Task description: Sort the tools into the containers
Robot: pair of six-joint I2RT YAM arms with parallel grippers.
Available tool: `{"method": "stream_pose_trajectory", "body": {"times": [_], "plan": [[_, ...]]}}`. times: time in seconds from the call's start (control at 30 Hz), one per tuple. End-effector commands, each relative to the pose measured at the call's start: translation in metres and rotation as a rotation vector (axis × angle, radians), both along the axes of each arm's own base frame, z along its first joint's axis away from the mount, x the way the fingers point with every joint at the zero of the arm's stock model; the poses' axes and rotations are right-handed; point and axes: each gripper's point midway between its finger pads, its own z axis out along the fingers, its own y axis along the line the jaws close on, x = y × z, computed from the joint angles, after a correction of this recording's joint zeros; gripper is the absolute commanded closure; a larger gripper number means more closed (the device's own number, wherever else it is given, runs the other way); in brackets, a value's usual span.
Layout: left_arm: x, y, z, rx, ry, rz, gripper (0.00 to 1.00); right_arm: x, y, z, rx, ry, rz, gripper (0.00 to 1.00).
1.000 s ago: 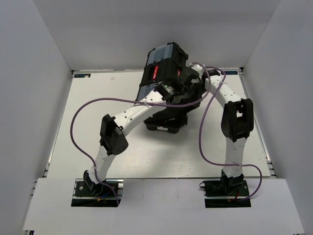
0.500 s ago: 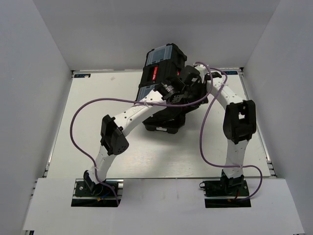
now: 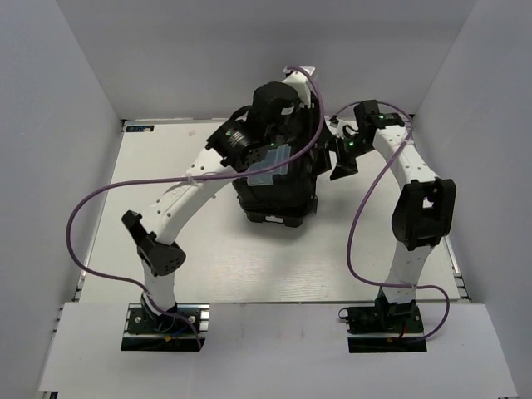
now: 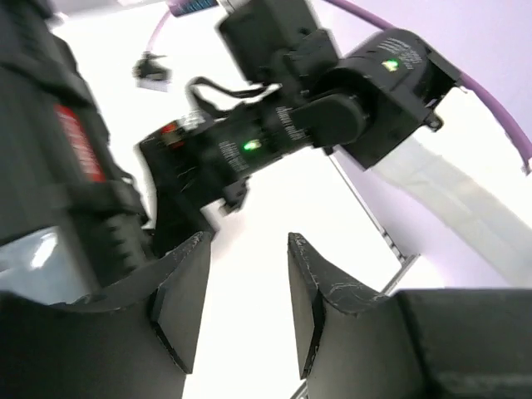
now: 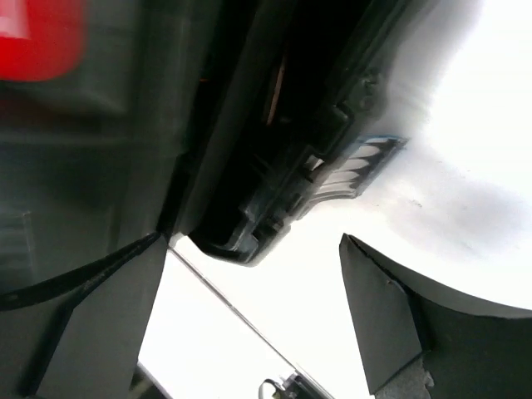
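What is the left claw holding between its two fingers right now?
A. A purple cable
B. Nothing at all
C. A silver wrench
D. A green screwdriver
B: in the left wrist view the left claw stands open, its two fingers apart, and only the white table shows through the gap.
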Motion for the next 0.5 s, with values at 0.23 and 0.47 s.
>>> {"method": "stream_pose_trajectory", "body": {"times": [0.23, 0.47], "plan": [[0.000, 0.102, 0.014, 0.130, -0.060, 0.326, 0.44, 0.008, -0.030, 0.044, 0.055, -0.151, -0.026, 0.90], [0.009, 0.191, -0.076, 0.250, 0.083, 0.624, 0.55, -0.004, -0.017, 0.081, 0.217, -0.260, 0.078, 1.00]]}}
